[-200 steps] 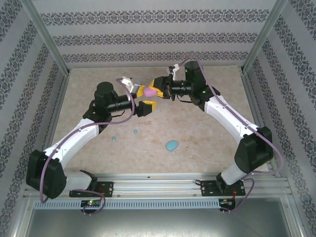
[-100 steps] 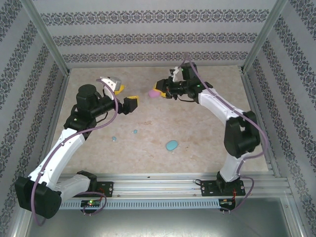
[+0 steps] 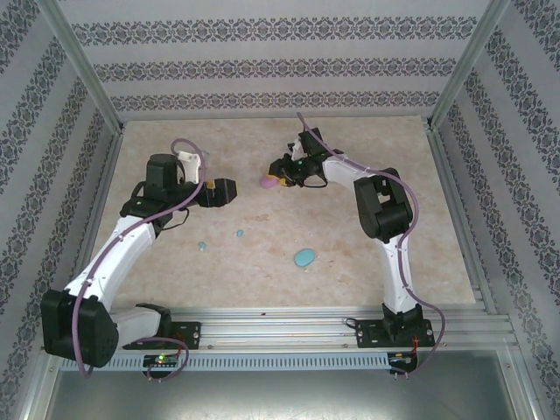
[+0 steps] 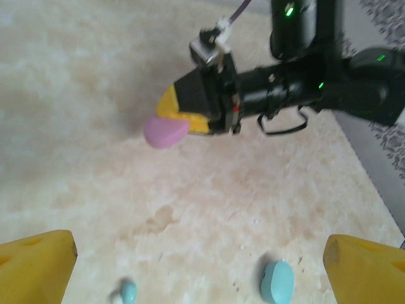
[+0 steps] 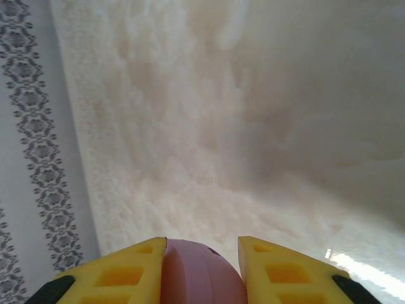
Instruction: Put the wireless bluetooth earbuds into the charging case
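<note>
Since a second ago the two arms have parted: the left end effector [image 3: 222, 191] has pulled back to the left side of the table [image 3: 367, 157], and the right arm has folded in and carried the pink case [image 4: 166, 132] lower and nearer the middle. The left end effector's jaws stand wide apart with nothing between them. The right end effector [image 3: 276, 178] is clamped on the pink case, holding it above the table; whether its lid is up I cannot tell. Two light-blue earbuds [image 3: 202, 247] lie loose on the table near each other, and the light-blue case [image 3: 304, 258] lies well apart to their right. The pink case seems to be on its way down. Next, probably, the free left end effector must drop onto one tiny earbud, which calls for a centred, careful pinch.
</note>
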Motion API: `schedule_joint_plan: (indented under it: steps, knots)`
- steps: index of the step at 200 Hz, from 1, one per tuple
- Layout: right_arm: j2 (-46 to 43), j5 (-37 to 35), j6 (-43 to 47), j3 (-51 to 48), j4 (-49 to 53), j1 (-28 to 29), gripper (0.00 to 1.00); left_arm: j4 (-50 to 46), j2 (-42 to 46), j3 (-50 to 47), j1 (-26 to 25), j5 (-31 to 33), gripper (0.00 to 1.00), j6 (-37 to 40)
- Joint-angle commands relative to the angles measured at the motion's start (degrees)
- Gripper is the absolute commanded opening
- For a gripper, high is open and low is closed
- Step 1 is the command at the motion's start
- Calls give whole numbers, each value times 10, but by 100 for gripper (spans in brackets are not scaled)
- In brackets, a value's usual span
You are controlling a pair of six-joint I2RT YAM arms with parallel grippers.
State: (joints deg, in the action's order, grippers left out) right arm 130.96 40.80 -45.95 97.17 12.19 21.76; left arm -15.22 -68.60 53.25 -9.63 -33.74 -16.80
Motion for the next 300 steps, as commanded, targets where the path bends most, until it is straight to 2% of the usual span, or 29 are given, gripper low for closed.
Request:
schedule_joint_plan:
  steps: [1,25,72,115,149,168,185,223,273,300]
  knots:
    - [-4,-36,51,38,63,0,32,-51,1,-6,5,-3,100,17]
    - [-11,-46,56,37,93,-9,41,-86,-16,7,5,-18,100,51]
    - [-25,-49,73,29,132,-30,42,-117,0,18,-6,-25,100,89]
    - [-90,-69,82,-29,135,-54,43,-167,3,35,-75,30,100,127]
    - [-141,-90,107,-70,156,-59,44,-142,-13,21,-102,64,90,88]
    - [-162,-110,120,-85,170,-44,45,-122,-25,17,-105,94,85,53]
    - [-168,-143,147,-81,196,-7,48,-117,-35,23,-104,123,84,34]
    - [-128,-191,173,-37,233,64,55,-121,-41,34,-104,134,83,32]
    - [-58,-222,198,46,283,96,61,-127,-32,19,-103,139,85,42]
    - [-31,-228,208,68,299,98,57,-118,-34,12,-102,134,85,42]
